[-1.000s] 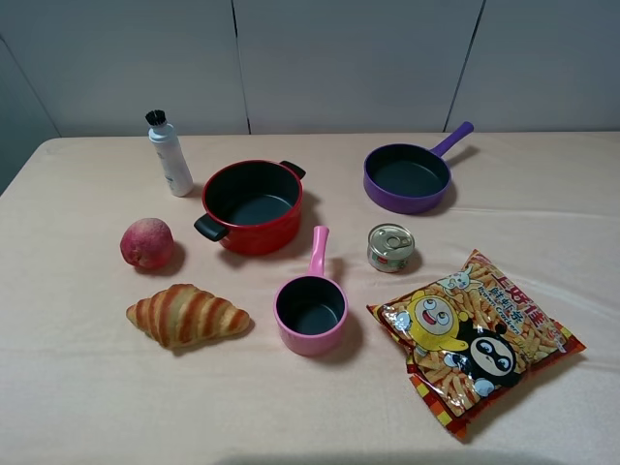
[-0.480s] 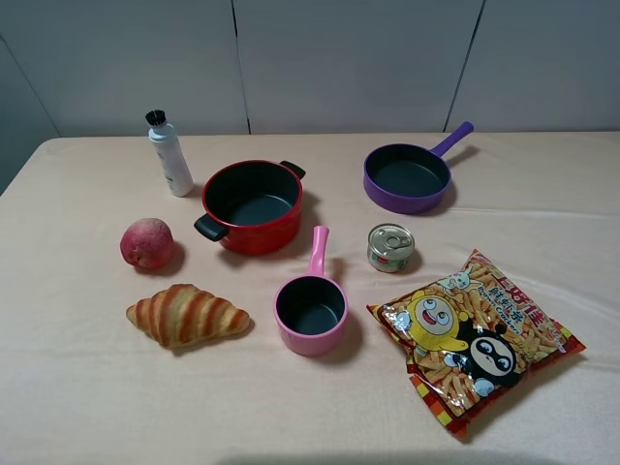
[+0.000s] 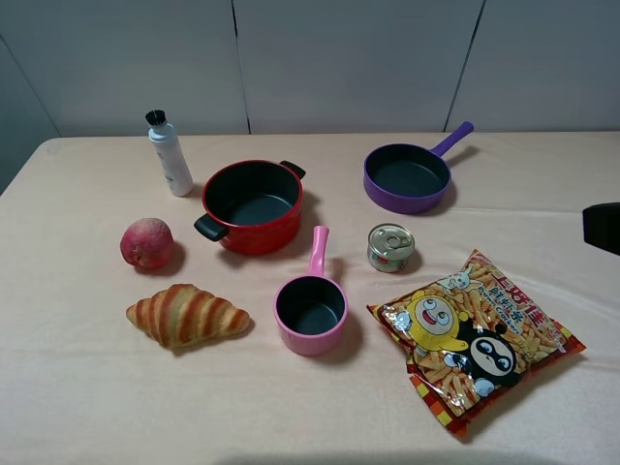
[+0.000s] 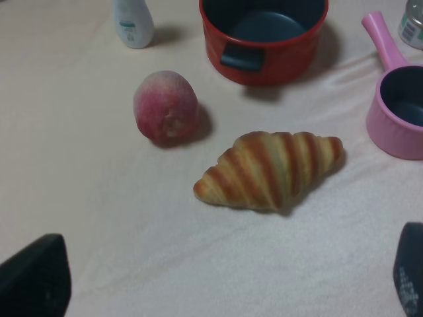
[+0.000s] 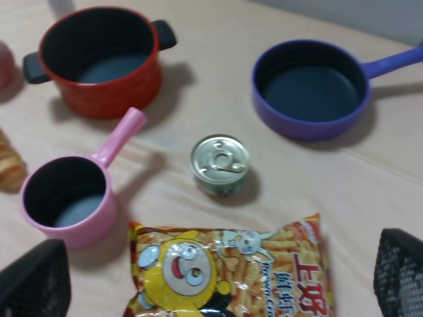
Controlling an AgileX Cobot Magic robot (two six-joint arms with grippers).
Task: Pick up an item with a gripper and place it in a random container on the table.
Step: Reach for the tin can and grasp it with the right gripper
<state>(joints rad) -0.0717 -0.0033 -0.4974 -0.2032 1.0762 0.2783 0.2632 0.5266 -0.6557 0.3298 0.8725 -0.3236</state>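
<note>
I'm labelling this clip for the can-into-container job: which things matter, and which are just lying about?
Job: tin can, red pot, table.
Lying about: reddish fruit, croissant, snack bag, white bottle, pink saucepan, purple pan.

Left wrist view: left tool shows only 2 dark fingertips, one in each bottom corner, rest out of pic. Bottle has its top cut off and the red pot its far rim. Pink saucepan is cut by the edge. Can is just a sliver at the corner.

Right wrist view: right tool likewise, fingertips only. Snack bag is cut at the bottom and the croissant is a sliver at the edge. Purple pan handle end is cut. Can label is blurred, unreadable.

High view: right arm is a dark block cut by the edge; which part can't be told. Bag print is too small to read.
</note>
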